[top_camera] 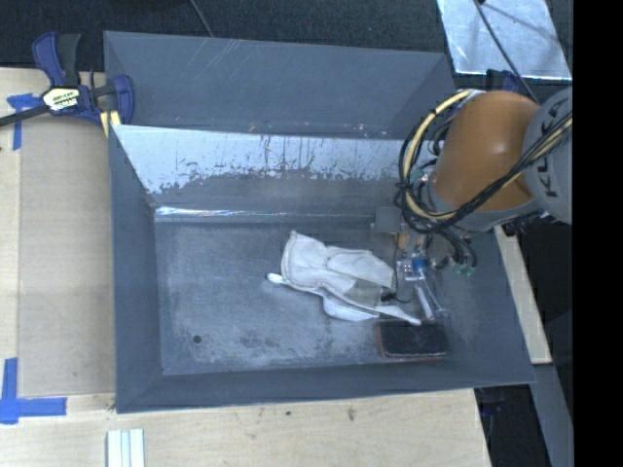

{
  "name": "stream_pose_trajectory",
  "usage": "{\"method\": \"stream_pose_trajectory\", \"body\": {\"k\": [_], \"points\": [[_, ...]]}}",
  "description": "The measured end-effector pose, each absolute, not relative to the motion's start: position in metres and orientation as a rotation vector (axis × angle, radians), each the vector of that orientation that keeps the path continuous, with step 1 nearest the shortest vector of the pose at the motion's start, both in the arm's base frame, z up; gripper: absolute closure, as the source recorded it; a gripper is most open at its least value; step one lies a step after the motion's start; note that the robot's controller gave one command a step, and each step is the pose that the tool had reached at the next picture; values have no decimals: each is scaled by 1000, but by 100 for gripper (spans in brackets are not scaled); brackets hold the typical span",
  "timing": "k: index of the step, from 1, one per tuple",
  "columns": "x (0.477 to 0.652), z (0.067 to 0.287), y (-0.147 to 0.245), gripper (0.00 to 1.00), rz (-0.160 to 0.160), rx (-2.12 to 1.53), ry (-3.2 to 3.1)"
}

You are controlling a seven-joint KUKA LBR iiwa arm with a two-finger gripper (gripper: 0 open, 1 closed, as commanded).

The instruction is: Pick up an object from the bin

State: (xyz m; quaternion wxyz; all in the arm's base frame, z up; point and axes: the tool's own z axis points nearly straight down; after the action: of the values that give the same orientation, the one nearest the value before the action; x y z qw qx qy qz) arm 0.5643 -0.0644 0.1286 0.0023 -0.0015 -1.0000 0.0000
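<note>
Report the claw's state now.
Claw: cannot be told. It is low in the bin at the right end of the white cloth, just above a dark flat slab.

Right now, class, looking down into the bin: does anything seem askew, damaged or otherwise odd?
The white cloth lies crumpled mid-bin rather than flat, its right edge by the hand. The bin shows scraped, streaked paint along its back wall. The dark flat block near the front right lies level; nothing is spilled.
</note>
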Motion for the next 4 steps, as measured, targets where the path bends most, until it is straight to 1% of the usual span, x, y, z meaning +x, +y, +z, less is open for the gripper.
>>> {"method": "stream_pose_trajectory", "body": {"k": [1,2,3,4], "points": [[566,133,-64,0,1,-3,-3145],[574,109,-52,0,4,67,-3148],[575,98,-46,0,3,91,-3145],[595,98,-18,100,1,544,-3101]]}}
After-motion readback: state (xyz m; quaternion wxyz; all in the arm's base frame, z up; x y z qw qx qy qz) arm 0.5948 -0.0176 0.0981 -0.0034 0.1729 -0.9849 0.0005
